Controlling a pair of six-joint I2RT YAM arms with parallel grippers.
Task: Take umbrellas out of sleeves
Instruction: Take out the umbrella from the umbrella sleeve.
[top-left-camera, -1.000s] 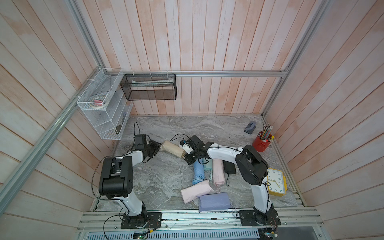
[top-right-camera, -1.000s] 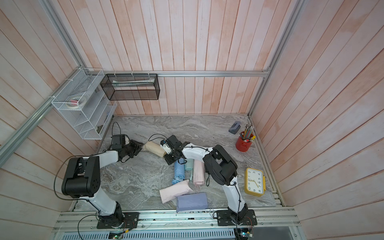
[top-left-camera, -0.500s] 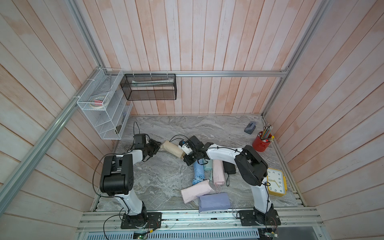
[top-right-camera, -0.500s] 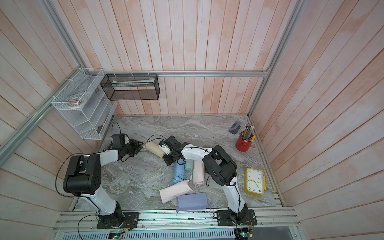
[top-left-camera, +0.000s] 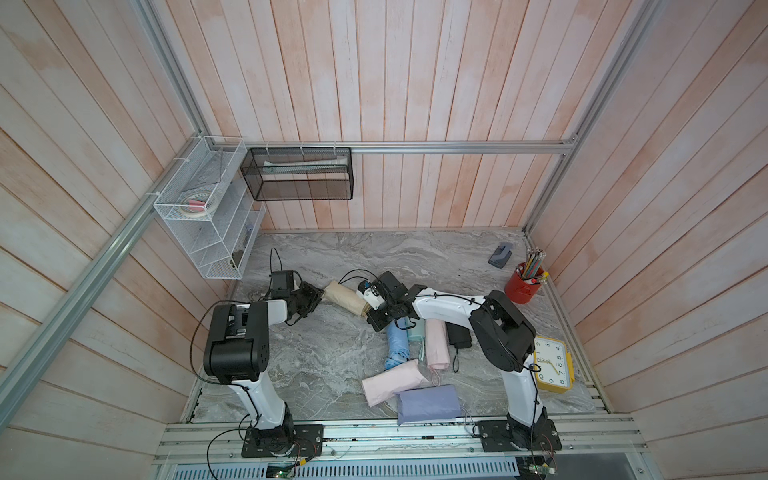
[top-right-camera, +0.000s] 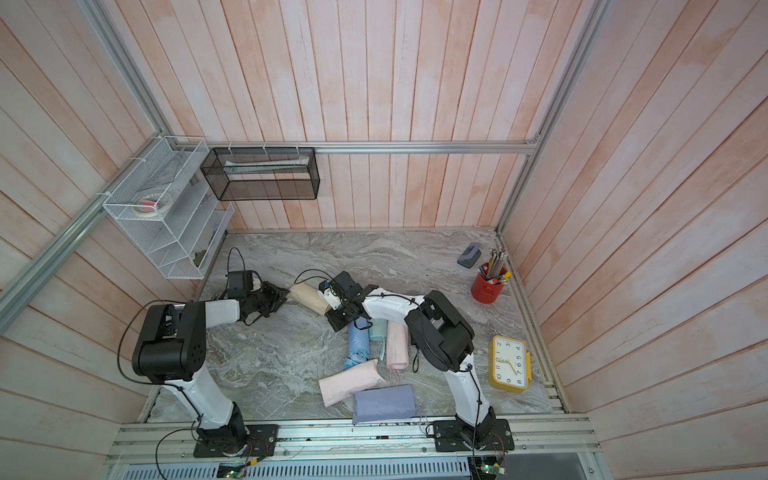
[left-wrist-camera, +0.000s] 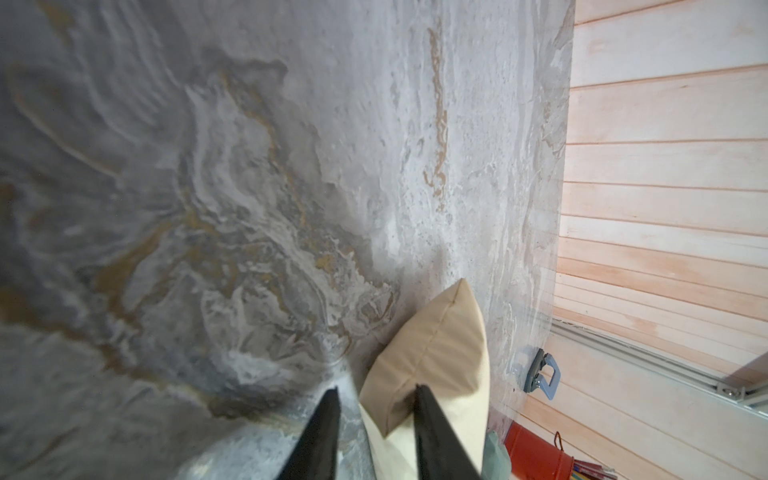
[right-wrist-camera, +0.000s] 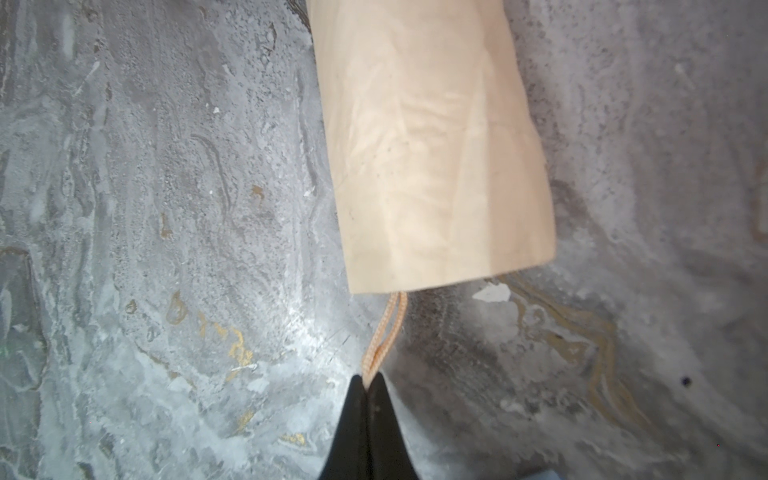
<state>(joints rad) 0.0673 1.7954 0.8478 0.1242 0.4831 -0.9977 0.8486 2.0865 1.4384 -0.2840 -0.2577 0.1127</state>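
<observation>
the right pincer is pinched tight on a peach wrist cord, its tips meeting with only the cord between them. the cord runs straight ahead from the tips into the open mouth of the beige sleeve, which lies on the marble table just beyond. the umbrella within is hidden (only its cord shows).

at the sleeve's far, closed end the left pincer stands narrow but not closed. one finger dents the fabric, the other finger sits just beside it with a sliver of table between. the two pincers face each other along the sleeve.

behind the right pincer, partly under its arm, four pieces lie side by side: a light blue bundle, a mint piece, a pale pink piece and a black piece. farther back from the pincer a pink sleeve and a lavender sleeve touch, the lavender one over the pink one's corner; whether they are filled i cannot tell.

well apart from both pincers stand a yellow clock, a red pencil cup and a blue-grey hole punch.
</observation>
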